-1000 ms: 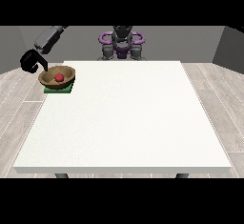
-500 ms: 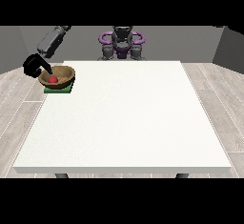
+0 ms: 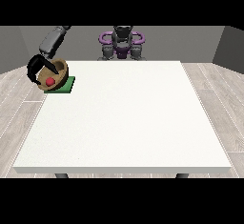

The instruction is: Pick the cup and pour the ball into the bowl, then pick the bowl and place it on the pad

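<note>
From my side I see the big white bench [image 3: 124, 118] standing on a pale plank floor [image 3: 217, 99]. Lying flat on it, at its far corner at the view's left, is a green pad [image 3: 68, 86]. The brown bowl [image 3: 57, 77] seems tilted over the pad's left edge, though I can't tell whether they touch.

I count one surface [image 3: 124, 123], white. One wooden bowl [image 3: 56, 77]. One red ball [image 3: 49, 81], inside that bowl. One green pad [image 3: 66, 86]. One of my robot hands [image 3: 37, 68] in view. Nothing else countable here.
</note>
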### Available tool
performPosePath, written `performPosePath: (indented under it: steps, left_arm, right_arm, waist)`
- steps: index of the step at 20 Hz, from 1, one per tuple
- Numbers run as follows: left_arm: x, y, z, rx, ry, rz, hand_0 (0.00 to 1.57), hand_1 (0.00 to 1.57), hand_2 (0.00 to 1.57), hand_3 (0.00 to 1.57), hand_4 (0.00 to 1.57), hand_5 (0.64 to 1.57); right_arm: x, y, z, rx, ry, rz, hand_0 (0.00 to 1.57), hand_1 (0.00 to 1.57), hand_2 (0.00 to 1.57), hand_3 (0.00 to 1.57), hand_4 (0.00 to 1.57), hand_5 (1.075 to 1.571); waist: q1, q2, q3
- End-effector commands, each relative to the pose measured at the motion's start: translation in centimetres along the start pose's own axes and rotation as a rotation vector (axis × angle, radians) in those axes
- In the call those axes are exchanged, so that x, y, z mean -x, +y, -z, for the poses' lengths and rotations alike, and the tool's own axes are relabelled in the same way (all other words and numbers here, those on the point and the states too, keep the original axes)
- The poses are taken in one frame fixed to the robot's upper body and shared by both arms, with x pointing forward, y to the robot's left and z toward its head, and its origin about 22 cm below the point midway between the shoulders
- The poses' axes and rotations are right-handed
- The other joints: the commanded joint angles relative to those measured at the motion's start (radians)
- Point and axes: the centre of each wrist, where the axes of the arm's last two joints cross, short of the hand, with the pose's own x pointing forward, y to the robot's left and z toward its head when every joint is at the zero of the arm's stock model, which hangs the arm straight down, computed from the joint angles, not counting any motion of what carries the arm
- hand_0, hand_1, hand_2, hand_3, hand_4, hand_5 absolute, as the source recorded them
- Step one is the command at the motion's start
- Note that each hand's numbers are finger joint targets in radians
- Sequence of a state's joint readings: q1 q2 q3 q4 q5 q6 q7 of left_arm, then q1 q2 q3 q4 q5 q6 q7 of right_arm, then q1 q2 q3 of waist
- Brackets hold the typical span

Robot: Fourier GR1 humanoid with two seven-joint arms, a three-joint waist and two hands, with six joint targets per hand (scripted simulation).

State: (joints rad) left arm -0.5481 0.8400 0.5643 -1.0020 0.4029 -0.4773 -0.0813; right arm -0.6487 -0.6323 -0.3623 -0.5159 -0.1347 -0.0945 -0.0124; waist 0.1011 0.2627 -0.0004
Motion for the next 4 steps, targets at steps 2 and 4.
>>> performPosePath:
  steps: [2,4]
  left_arm:
    - [2.1,-1.0,-0.5,0.007,0.066,-0.011,0.0,0.0,0.0,0.0,1.19,1.569]
    - [5.0,-2.6,-1.5,0.004,0.173,-0.008,0.0,0.0,0.0,0.0,1.19,1.569]
  right_arm:
    - [-2.3,-0.9,0.3,-0.049,0.029,-0.08,0.0,0.0,0.0,0.0,0.0,1.4]
    - [-3.8,-0.7,0.4,-0.06,0.058,-0.102,0.0,0.0,0.0,0.0,0.2,1.375]
  waist:
    - [-0.029,-0.08,0.0003]
    - [-0.038,-0.175,-0.0002]
